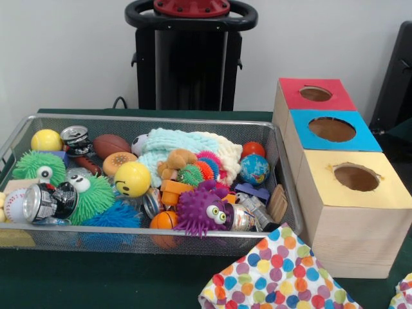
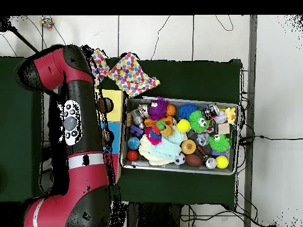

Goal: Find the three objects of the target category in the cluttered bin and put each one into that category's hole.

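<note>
Three holes uncovered, bin crammed

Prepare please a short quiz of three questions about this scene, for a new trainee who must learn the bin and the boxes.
1. True or false: the yellow smiley ball lies inside the mesh bin.
2. Which box is nearest the front camera? A. red box B. blue box C. yellow box
3. What colour is the fuzzy toy with eyes at the bin's near edge, beside the small basketball?

Key: 1 true; 2 C; 3 purple.
</note>
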### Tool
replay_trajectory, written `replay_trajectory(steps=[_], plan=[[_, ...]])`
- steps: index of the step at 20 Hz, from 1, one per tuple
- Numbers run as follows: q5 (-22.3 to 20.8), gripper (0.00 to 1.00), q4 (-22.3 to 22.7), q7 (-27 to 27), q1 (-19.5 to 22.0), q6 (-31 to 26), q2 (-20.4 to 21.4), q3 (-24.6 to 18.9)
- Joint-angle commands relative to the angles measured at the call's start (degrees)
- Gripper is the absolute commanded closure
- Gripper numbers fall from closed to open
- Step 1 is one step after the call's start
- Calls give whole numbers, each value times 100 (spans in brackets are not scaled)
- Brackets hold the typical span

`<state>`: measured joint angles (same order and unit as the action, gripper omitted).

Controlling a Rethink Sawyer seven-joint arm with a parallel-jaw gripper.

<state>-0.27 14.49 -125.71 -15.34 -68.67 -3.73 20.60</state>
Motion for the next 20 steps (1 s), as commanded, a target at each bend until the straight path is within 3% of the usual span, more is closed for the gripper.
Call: replay_trajectory(steps=[1,8,20], plan=[[206,0,-375,-143,198,-870,-376,-107],[259,0,-400,-332,143,-828,-454,-119],[222,0,-210,-27,245,-571,-407,-247]])
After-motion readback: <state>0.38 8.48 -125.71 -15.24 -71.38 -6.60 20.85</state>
